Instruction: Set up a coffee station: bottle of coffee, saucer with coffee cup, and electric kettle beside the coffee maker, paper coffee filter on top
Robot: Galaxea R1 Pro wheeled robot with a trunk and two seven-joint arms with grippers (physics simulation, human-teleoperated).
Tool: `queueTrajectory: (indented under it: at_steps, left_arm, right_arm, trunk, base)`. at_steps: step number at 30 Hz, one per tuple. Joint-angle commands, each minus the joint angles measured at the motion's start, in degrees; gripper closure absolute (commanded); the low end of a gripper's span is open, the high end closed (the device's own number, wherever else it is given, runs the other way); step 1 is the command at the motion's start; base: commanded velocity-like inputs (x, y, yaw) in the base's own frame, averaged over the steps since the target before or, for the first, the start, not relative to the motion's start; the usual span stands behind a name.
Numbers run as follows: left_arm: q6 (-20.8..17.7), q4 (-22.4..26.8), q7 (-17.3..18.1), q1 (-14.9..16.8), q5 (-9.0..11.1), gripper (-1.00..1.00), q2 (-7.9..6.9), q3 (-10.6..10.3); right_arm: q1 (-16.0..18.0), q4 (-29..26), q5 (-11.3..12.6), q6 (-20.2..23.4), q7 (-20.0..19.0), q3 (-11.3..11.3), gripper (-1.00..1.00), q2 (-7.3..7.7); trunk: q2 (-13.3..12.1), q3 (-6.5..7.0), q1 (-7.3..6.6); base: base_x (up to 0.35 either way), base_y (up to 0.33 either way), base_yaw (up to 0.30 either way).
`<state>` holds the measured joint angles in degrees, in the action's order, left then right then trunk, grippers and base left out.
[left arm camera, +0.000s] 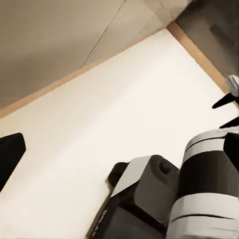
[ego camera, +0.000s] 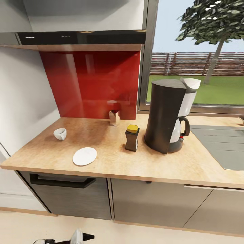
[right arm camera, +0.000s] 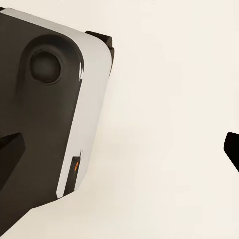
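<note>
Two pincers are hung low over the pale floor point(left arm camera: 124, 109), both spread wide and empty. On the table point(ego camera: 112, 159), the bottle of coffee point(ego camera: 132, 138) is stood just beside the coffee maker point(ego camera: 169, 115); the saucer point(ego camera: 84, 156) and coffee cup point(ego camera: 60, 134) are laid apart.

Glossy red backsplash point(ego camera: 91, 81), window point(ego camera: 200, 57) with tree point(ego camera: 217, 23) and fence point(ego camera: 196, 63), grey sink drainboard point(ego camera: 220, 144)

On the kitchen countertop point(ego camera: 112, 162) we see the coffee maker point(ego camera: 168, 115) at the right, the bottle of coffee point(ego camera: 132, 138) just left of it, the saucer point(ego camera: 84, 156) further left and nearer us, and the coffee cup point(ego camera: 60, 134) behind-left of the saucer, apart from it.
</note>
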<state>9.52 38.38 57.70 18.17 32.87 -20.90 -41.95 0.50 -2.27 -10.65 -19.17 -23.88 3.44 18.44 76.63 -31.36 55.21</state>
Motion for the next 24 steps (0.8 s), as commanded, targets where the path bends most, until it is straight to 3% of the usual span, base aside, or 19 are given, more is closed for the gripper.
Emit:
queueTrajectory:
  at_steps: [1,6,7,10,15,17,24]
  left_arm:
    - [0.41,-1.95,-0.08,-1.28,0.47,-1.0,0.5,2.3]
    - [0.48,-11.01,-0.21,-3.18,0.5,-1.0,3.83,8.65]
    - [0.5,-13.66,-0.21,-3.36,0.46,-1.0,4.74,11.31]
    - [0.56,-19.66,-0.22,-3.58,0.39,-1.0,5.85,16.02]
    - [0.54,-23.72,-0.22,-3.68,0.36,-1.0,6.34,18.57]
    - [0.51,-25.4,-0.23,-3.71,0.35,-1.0,6.4,20.93]
    - [0.5,-26.28,-0.3,-3.73,0.35,-1.0,6.47,22.18]
  right_arm:
    - [0.03,-0.02,-0.37,-0.21,-0.13,0.43,-1.0,0.01]
    - [0.23,-0.46,-0.14,-0.24,-0.12,0.5,-1.0,-0.06]
    - [0.28,-0.92,-0.09,-0.24,-0.11,0.53,-1.0,-0.06]
    - [0.35,-2.28,0.04,-0.19,-0.11,0.57,-1.0,-0.07]
    - [0.38,-3.25,0.15,-0.17,-0.35,0.6,-1.0,-0.08]
    - [0.38,-3.39,0.18,-0.16,-0.49,0.61,-1.0,-0.17]
    - [0.38,-3.44,0.19,-0.16,-0.47,0.61,-1.0,-0.61]
  trunk:
    - [0.03,-0.05,0.0]
    - [0.03,-0.05,0.0]
    - [0.03,-0.05,0.0]
    - [0.03,-0.05,0.0]
    - [0.03,-0.05,0.0]
    - [0.03,-0.05,0.0]
    - [0.03,-0.05,0.0]
  base:
    - [0.0,0.0,0.0]
    - [0.0,0.0,0.0]
    - [0.0,0.0,0.0]
    - [0.0,0.0,0.0]
    - [0.0,0.0,0.0]
    - [0.0,0.0,0.0]
    - [0.0,0.0,0.0]
